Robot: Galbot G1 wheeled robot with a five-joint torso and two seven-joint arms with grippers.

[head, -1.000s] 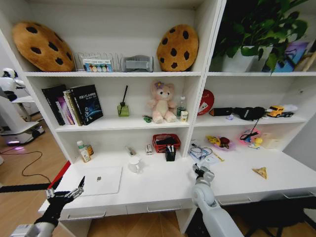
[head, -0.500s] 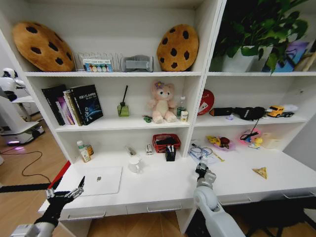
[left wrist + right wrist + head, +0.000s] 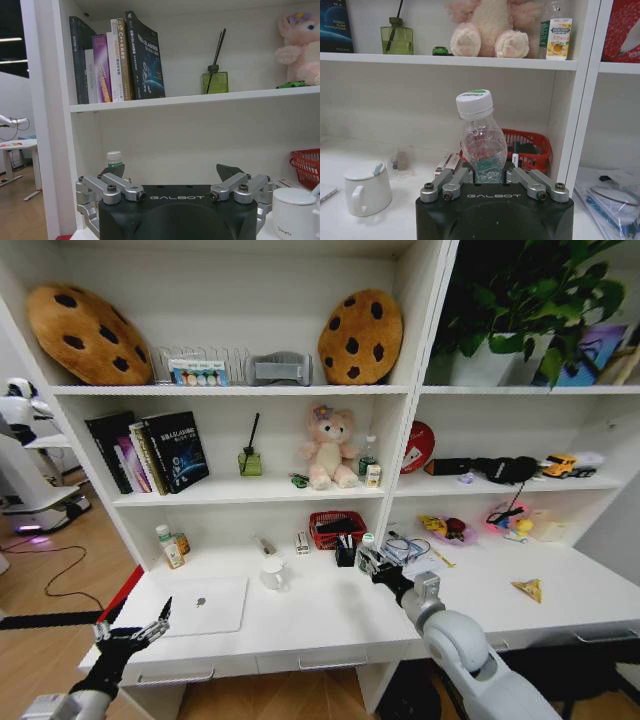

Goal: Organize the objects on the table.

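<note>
My left gripper [image 3: 132, 634] hangs off the front left corner of the long white desk [image 3: 330, 625], fingers spread wide with nothing between them. Just right of it, on the desk top, lies the thin silver laptop [image 3: 205, 606], closed and flat. Right of the laptop, toward the back, stands a white mug [image 3: 272, 573]. Behind the mug, against the shelving, sits a red basket [image 3: 336, 528] with a black pen holder [image 3: 345, 552] in front of it. Right of the mug, my right gripper [image 3: 372, 561] is held over the desk, its fingers [image 3: 451, 181] pinching the lower part of a clear plastic bottle [image 3: 482, 140] with a white cap, which stands upright and slightly tilted. Far right, a small yellow triangular item [image 3: 527, 588] rests on the desk
</note>
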